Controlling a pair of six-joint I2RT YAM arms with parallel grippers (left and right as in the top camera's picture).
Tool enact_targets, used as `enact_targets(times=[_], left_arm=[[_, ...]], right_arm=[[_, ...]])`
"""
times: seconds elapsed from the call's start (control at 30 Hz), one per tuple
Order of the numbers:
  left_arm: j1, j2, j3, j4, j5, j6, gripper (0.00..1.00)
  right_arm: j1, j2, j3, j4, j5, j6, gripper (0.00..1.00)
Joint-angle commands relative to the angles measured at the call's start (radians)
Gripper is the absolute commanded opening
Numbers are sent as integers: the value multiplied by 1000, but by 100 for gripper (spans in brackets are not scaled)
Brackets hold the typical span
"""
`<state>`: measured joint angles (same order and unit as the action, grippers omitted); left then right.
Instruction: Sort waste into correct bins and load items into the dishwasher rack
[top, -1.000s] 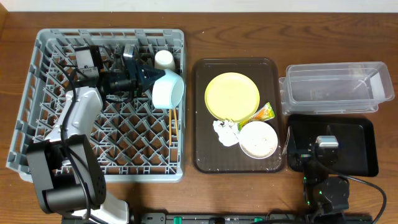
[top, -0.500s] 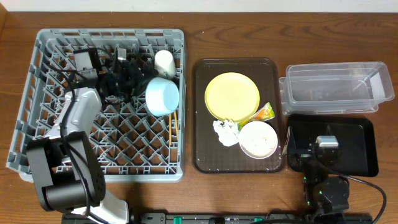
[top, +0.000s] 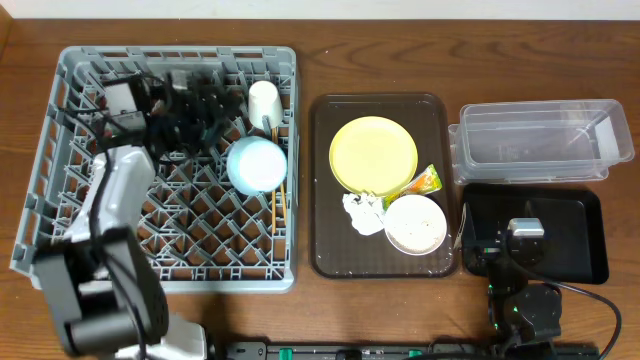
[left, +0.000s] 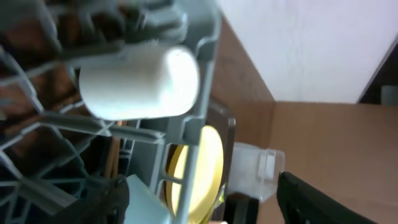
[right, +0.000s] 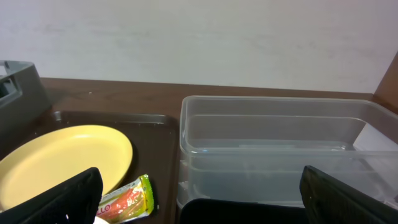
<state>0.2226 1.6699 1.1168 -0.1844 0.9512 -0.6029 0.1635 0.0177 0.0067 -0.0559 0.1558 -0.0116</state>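
Light-blue bowl (top: 256, 163), freshly let go, sits rim-down in the grey dishwasher rack (top: 200, 278) near the white cup (top: 264, 98) as my left fingers (left: 311, 199) spread and draw clear, leaving the yellow plate (top: 373, 152) and white bowl (top: 416, 223) to load.

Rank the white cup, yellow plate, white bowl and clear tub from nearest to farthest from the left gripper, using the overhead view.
Measured from the left gripper:
1. White cup, just right of it, inside the dishwasher rack.
2. Yellow plate, at the back of the brown tray.
3. White bowl, at the front right of that tray.
4. Clear tub, far right.
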Motion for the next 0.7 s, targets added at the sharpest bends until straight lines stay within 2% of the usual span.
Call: enact_targets(times=[0.0, 0.23, 0.43, 0.5, 0.67], left_arm=[[2, -132, 20, -24, -112, 35, 80], [-10, -348, 20, -217, -296, 114, 80], [-48, -456, 19, -435, -632, 113, 80], [-49, -458, 19, -475, -671, 113, 87], [-49, -452, 19, -533, -676, 113, 89]], right_arm=[[-7, -2, -2, -4, 0, -4, 99], [-7, -2, -2, -4, 0, -4, 99], [-7, -2, -2, -4, 0, -4, 99], [-7, -2, -2, -4, 0, -4, 99], [-7, -2, -2, -4, 0, -4, 99]])
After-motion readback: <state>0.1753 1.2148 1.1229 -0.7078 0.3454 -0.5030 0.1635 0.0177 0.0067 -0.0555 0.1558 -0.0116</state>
